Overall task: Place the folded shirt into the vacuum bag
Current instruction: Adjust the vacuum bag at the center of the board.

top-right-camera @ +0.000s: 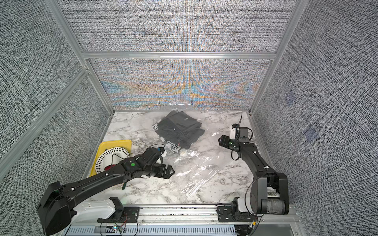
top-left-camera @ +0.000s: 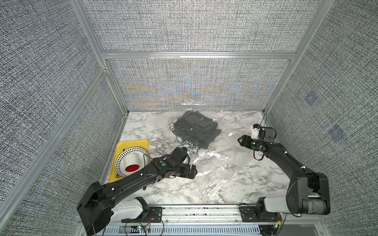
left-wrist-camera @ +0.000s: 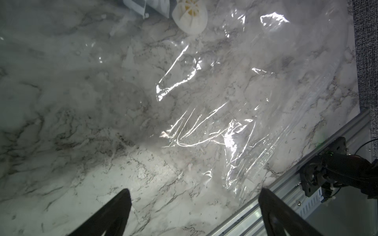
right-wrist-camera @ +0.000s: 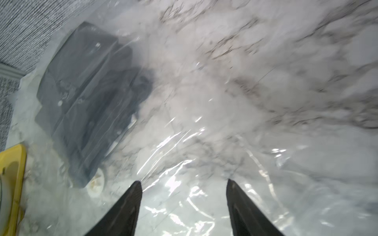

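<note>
The folded shirt [top-left-camera: 196, 130] [top-right-camera: 180, 130] is black and lies inside the vacuum bag [top-left-camera: 216, 163] [top-right-camera: 198, 163], near the back wall. The clear crinkly bag spreads flat toward the table's front, and its round white valve [top-left-camera: 201, 152] [left-wrist-camera: 190, 15] sits by the shirt's near corner. My left gripper [top-left-camera: 193, 171] [left-wrist-camera: 194, 191] hangs open at the bag's left edge, with nothing between its fingers. My right gripper [top-left-camera: 240, 140] [right-wrist-camera: 184, 181] stands open just above the bag's right side. The right wrist view shows the shirt [right-wrist-camera: 88, 87] under the film.
A yellow tray [top-left-camera: 133, 143] [right-wrist-camera: 12, 163] at the left holds a dotted-rim plate [top-left-camera: 122, 159] and a white cup [top-left-camera: 133, 163] with a red inside, partly under my left arm. Fabric walls close three sides. A metal rail [top-left-camera: 204, 210] runs along the front.
</note>
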`<state>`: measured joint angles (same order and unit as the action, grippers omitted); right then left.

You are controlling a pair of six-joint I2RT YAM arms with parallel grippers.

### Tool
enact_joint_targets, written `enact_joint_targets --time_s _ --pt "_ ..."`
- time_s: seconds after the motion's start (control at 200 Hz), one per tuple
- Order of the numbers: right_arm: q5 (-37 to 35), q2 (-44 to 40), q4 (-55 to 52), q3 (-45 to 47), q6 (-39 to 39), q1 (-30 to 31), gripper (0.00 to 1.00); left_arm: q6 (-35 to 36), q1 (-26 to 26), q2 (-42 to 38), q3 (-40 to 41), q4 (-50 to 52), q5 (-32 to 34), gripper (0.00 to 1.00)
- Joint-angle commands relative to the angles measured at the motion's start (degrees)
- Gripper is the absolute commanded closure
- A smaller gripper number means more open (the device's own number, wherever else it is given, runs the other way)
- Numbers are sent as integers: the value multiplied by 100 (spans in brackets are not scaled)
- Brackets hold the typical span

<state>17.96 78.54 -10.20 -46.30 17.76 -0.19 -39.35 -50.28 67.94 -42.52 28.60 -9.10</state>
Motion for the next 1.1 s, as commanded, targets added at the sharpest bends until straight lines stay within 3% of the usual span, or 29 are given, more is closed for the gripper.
enact_joint_targets --time_s 0.0,0.24,0.51,0.651,0.711,0.731,0.806,0.996,1.096 --pt "414 -210 403 511 577 439 32 -426 -8 -171 331 -2 -169 0" --pt "63 -315 501 1236 1064 1483 32 -1094 -30 66 1085 -1649 -830 0" --pt "-634 66 712 1755 1322 1508 32 -1462 -212 1288 1062 -3143 -1125 0" --pt "-315 37 1014 1831 1421 1519 32 -1605 -245 1678 1114 -3540 -1164 6" --pt "-191 75 1127 1872 1446 1522 33 -1721 -244 1738 1220 -3789 -1149 14" --pt "-173 80 1157 1875 1452 1523 33 -1768 -245 1748 1251 -3831 -1133 22" --pt "-159 67 1236 1897 1453 1522 35 -1917 -245 1739 1362 -4090 -1090 38" --pt "-117 -424 1353 1976 1271 1526 36 -2131 -249 1351 1413 -4165 -727 97" --pt "303 -886 1579 2037 1032 1548 36 -2185 -228 1242 1225 -4055 -687 100"
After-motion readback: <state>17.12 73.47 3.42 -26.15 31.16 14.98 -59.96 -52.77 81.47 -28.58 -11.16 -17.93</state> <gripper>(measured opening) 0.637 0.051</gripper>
